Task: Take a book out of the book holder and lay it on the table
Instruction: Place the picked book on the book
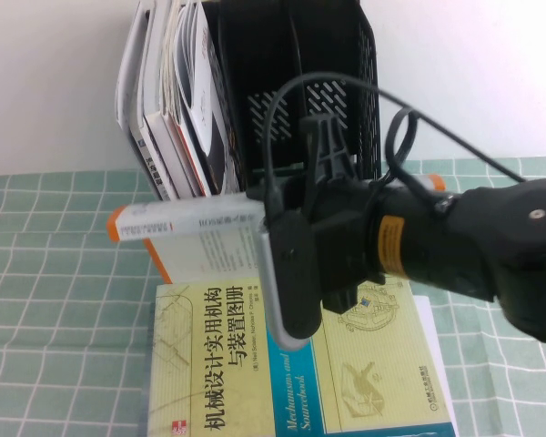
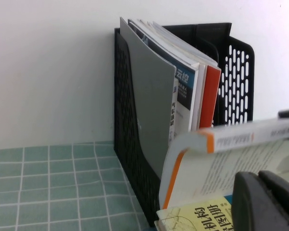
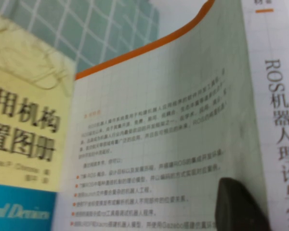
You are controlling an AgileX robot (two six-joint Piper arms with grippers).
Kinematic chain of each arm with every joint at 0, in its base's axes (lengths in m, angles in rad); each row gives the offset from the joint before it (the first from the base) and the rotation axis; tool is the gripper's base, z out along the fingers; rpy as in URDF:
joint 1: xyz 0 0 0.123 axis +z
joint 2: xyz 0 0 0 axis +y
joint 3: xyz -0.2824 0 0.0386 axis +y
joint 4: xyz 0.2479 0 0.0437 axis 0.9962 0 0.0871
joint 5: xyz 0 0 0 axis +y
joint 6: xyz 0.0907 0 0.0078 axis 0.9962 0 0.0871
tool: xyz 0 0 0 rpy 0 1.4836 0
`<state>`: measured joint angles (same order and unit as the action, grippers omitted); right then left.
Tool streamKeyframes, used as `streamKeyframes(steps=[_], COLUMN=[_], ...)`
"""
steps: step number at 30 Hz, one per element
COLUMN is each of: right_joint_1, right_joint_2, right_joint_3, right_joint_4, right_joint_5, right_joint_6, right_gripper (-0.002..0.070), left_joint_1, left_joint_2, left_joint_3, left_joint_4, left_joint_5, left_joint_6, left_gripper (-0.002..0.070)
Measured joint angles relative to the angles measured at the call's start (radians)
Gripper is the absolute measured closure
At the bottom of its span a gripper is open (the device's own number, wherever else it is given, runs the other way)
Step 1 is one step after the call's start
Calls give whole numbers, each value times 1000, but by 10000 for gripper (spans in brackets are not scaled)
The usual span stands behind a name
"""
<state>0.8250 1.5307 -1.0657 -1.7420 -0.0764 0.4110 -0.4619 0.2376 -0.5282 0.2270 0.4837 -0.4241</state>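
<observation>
book (image 1: 177,228) before book holder (image 1: 346,55) | above sourcebook (image 1: 255,364)
</observation>
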Motion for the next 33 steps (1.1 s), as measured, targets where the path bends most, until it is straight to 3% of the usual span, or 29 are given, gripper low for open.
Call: streamKeyframes(steps=[18,33], right_joint_1=[0,9], right_joint_2=[24,-46], right_joint_3=[-2,23], right_joint_4=[2,2], right_joint_5=[-3,-5], right_joint_6=[130,134], right_gripper=[513,513], left_joint_1=[0,0], left_joint_2=[0,0], left_joint_3=[0,0], left_joint_4=[-1,-1], left_joint_5=[-27,-71], left_joint_6=[0,24], left_gripper=[677,677])
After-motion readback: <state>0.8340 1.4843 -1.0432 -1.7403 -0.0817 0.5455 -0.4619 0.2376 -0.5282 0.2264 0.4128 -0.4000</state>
